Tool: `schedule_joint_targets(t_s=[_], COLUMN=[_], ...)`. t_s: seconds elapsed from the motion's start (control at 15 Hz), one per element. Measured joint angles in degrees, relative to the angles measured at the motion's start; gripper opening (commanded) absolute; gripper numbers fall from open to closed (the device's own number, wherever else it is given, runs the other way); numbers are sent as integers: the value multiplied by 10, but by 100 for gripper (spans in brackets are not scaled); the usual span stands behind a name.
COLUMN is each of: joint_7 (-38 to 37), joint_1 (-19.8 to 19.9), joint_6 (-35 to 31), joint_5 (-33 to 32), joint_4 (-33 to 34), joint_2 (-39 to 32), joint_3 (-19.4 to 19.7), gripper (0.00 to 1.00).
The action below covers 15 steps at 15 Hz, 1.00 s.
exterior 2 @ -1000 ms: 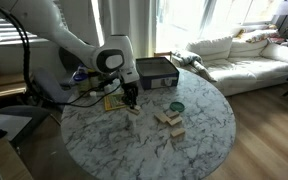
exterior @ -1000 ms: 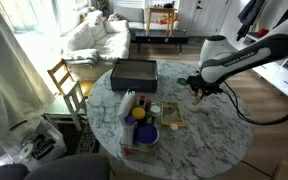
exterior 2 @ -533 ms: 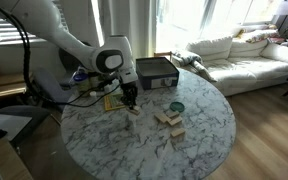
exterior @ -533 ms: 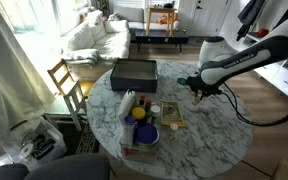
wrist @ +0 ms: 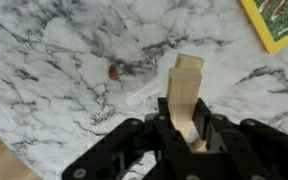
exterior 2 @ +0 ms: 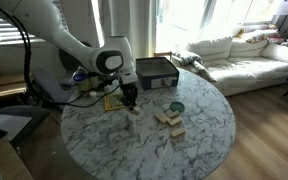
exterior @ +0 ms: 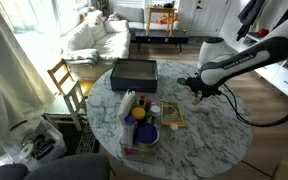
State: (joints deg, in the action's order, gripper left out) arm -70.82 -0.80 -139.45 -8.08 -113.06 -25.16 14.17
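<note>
My gripper (wrist: 184,128) is shut on a pale wooden block (wrist: 185,88), which stands up between the black fingers over the marble tabletop (wrist: 54,70). In both exterior views the gripper (exterior: 200,94) (exterior 2: 130,104) hangs low over the round marble table, with the block (exterior 2: 132,111) at its tips close to the surface. A small stack of similar wooden blocks (exterior 2: 169,120) lies further toward the table's middle, next to a green round lid (exterior 2: 176,106).
A dark box (exterior: 134,72) sits at one side of the table. A yellow-edged book (wrist: 277,22) lies near the gripper. A tray with bottles and a blue-lidded tub (exterior: 139,128) stands near the table edge. A wooden chair (exterior: 66,85) and a sofa (exterior: 94,40) are beyond.
</note>
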Motion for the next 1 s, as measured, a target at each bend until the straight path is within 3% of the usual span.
schedule_joint_targets(t_s=[1.0], joint_7=[-13], joint_1=[0], joint_6=[0], joint_5=[0], joint_4=[-1], joint_2=[-2], joint_3=[0], gripper=[7])
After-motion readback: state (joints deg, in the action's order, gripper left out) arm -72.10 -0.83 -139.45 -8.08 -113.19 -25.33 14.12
